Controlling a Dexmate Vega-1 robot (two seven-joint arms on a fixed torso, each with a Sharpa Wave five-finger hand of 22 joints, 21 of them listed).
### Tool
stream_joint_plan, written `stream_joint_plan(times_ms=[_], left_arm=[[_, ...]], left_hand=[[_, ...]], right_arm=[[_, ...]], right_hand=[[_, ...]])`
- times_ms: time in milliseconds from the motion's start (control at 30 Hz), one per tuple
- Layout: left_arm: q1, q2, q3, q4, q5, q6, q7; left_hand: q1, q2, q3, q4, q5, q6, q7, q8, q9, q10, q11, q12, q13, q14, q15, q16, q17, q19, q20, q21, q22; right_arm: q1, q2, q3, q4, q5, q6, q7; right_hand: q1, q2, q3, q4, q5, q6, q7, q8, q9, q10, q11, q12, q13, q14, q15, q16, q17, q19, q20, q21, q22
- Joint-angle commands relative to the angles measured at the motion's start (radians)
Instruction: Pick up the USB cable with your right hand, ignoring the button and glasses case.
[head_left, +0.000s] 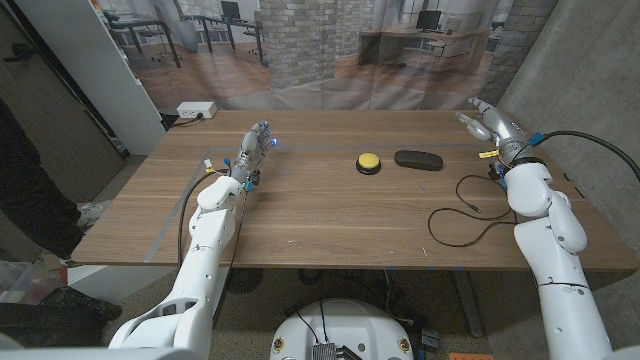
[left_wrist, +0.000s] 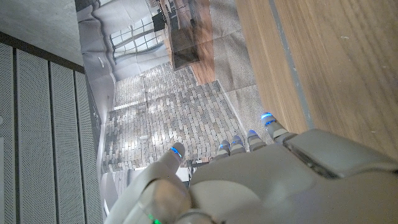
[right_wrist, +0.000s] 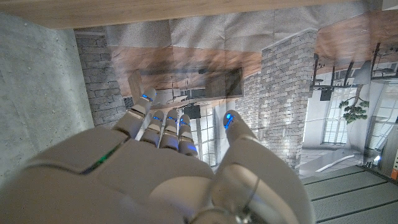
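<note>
Head view is showing the right hand (head_left: 487, 119) hovering released, beyond the USB cable (head_left: 462, 212); no writing is showing legibly.

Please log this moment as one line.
right hand open, empty | left hand open | cable untouched on table | button, case ignored

White arms (head_left: 205, 250), seemingly blue-lit fingertips (right_wrist: 228, 117).

wooden table (head_left: 320, 215), button (head_left: 368, 162), glasses case (head_left: 418, 159), USB cable (head_left: 462, 214)
</note>
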Motion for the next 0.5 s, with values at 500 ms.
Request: stream_joint_plan(times_ms=[500], left_arm=[[0.000,0.003,0.003,-0.004,0.003,0.004,-0.004]], left_hand=[[0.001,0.124,-0.005,-0.002,0.008,-0.079,0.002,0.001,0.005,-0.068,0.001,0.004,0.002,-0.122,0.006,0.006,0.004,-0.050,0.005,-0.001,0.005]], right_arm=[[-0.066,-0.020,0.020,-0.083,-0.101,-0.087,-0.002]], right_hand=[[0.022,-0.001,0.003,-0.018,-0.008,0.015,-0.005,0.005,0.003,0.012,-0.002,0.004,0.005,0.012,-0.001,-0.003,0.003,0.007,0.002,-0.003,0.002]])
